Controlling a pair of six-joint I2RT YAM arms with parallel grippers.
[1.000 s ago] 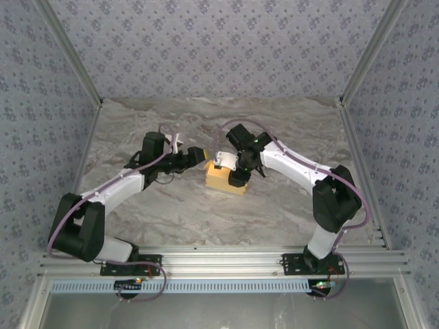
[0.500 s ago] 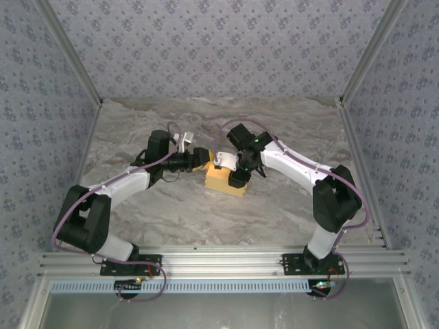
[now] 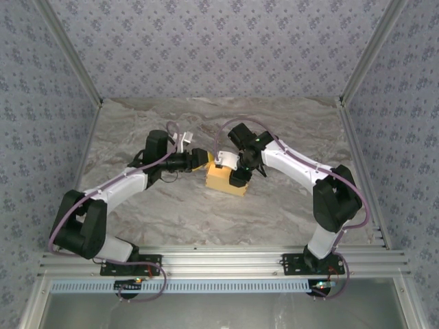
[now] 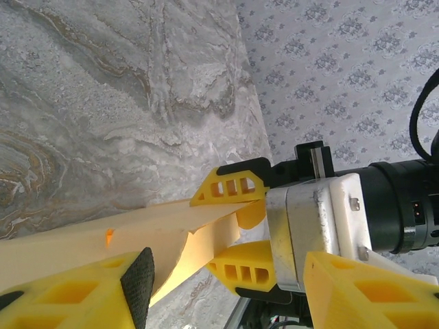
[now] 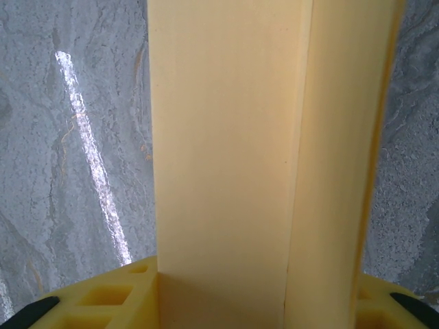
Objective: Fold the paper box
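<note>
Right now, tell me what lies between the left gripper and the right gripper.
The paper box. In the left wrist view its card runs from beside the left gripper to the right gripper, which straddles its far end.

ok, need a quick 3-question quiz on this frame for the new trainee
1. True or false: the right gripper is clamped on the paper box.
2. Where on the table is the paper box? A) against the left wall B) near the middle, where the two grippers meet C) on the front rail
3. Fill in: the left gripper has its jaws ___ (open or shut).

Key: 1 true; 2 B; 3 open.
</note>
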